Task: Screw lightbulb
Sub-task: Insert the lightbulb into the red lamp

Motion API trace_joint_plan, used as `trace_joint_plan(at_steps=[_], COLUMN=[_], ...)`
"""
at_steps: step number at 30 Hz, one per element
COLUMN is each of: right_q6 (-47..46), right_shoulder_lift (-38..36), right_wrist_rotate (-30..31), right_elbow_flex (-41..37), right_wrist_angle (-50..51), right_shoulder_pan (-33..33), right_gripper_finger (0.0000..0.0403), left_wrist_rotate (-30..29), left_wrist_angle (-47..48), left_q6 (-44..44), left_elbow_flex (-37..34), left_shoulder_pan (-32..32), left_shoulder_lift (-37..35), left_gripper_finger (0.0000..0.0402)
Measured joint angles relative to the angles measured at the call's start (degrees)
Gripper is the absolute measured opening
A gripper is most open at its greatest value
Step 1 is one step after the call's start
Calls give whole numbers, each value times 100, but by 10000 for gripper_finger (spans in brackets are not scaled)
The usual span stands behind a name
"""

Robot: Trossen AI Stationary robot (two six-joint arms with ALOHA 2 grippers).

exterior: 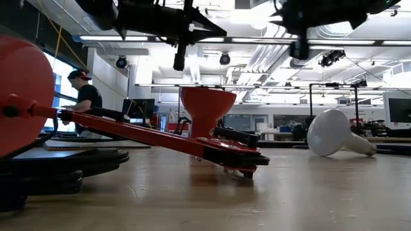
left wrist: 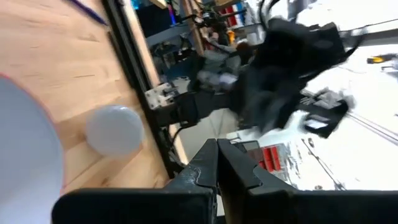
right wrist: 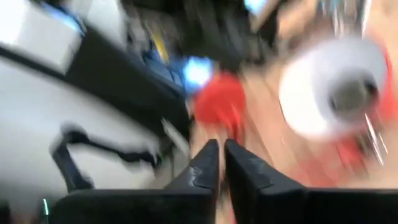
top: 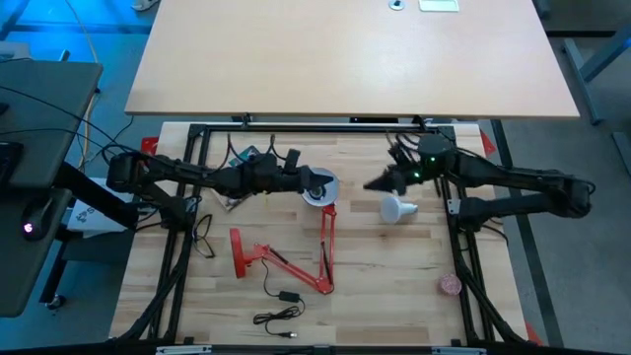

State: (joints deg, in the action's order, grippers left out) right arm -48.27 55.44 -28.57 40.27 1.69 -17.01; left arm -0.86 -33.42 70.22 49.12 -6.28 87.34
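The lightbulb was left lying on the table; both grippers' fingers were pressed together, empty.

No text, label, brand, number or sign can be read in any of the views. The small white card on the far bench is too small for any print to be made out, and the red and white shapes beyond the left claw in its wrist view are too blurred to read.
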Motion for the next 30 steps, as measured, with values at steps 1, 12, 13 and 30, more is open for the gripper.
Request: trace_joint_plan(at_steps=[1, 12, 13, 30], right_q6=[225, 4057, 4213, 4839], right_shoulder_lift=[-104, -42, 11, 995], right_wrist_rotate=[-140, 1523, 1683, 2531], right_elbow_flex=[48, 1523, 1410, 367], right_wrist_angle=[586, 6881, 7048, 6128], right_shoulder_pan=[-7, 474, 544, 1682], right_gripper_finger=[38, 285, 299, 309], left_wrist_rotate=[56, 390, 389, 514], left_wrist_angle=[3, 2, 11, -69], left_q6=[2, 108, 109, 113], left_elbow_flex=[0, 0, 0, 0], left_shoulder_pan=[-20, -112, -127, -193], left_shoulder_lift=[-1, 1, 1, -18], left_gripper_finger=[0, 0, 0, 0])
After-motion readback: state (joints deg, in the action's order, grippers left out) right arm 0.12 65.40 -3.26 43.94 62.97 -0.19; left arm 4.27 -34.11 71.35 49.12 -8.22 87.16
